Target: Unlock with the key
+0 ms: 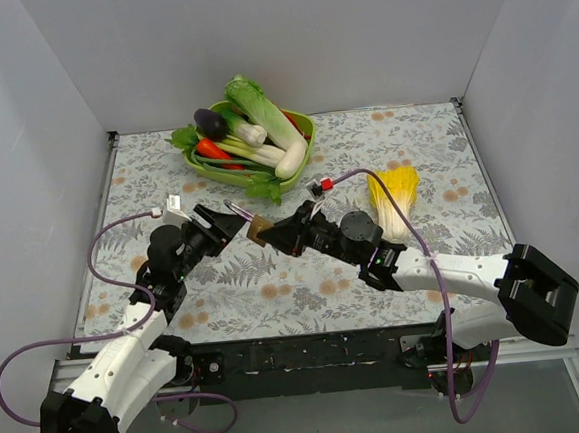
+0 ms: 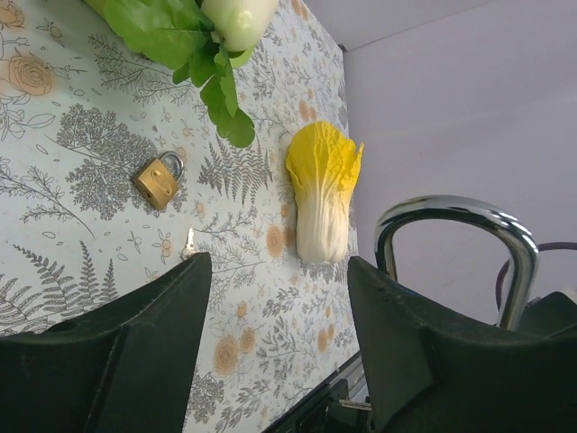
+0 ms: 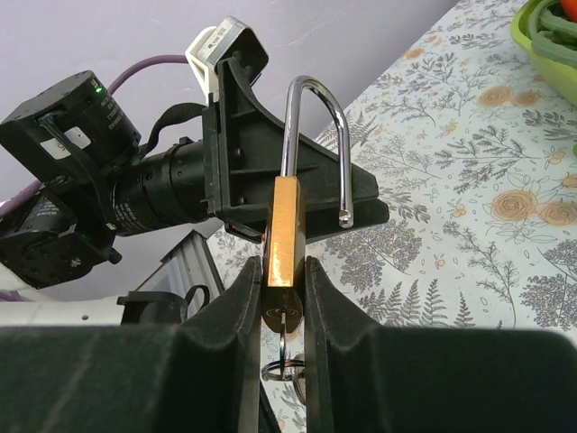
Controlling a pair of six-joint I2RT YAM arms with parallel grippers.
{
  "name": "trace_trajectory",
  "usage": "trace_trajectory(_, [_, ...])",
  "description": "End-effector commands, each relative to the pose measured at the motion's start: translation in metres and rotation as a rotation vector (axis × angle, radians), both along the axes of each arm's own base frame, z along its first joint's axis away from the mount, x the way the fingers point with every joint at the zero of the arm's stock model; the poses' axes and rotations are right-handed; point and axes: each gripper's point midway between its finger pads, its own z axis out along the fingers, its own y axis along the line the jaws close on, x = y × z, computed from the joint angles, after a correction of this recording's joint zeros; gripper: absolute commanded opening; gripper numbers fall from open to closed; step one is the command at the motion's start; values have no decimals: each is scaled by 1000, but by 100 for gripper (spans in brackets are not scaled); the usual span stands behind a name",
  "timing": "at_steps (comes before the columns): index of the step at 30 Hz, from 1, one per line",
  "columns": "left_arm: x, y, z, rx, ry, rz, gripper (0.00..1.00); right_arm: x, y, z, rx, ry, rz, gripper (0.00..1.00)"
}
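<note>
Grey walls box in a fern-and-flower printed worktop [image 1: 226, 302], with a green bowl [image 1: 310, 127] of vegetables at the back. The left hand [image 2: 279, 271] hangs above the print with its fingers spread and nothing between them. Beyond the tip of one finger, its wrist view shows the key [image 2: 189, 244], a sliver of grey metal lying flat on the worktop. Its long axis runs roughly in line with the fingers' reach. Near it, but not touching, sits the small brass padlock [image 2: 160, 181]. From above, the key is hidden under the arms. Further right, the right hand [image 3: 281, 266] is clamped on the body of the larger brass padlock [image 3: 282, 225]. The shackle [image 3: 315, 99] points upward with one leg free of the body, and a ring [image 3: 281, 368] dangles beneath. I judge the left hand to be the nearer one and the only free one; the key lies below and ahead of it.
</note>
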Motion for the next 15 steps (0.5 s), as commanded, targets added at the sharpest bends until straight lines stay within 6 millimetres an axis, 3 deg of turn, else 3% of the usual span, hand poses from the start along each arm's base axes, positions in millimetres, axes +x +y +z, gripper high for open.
trace_trajectory(1, [-1,-2,16,-40,-74,-4,61,-9,-3,58,213,-52,20,1])
trace_trajectory(15, [5,-6,32,-104,-172,-13,61,-27,2,55,281,3,100,1])
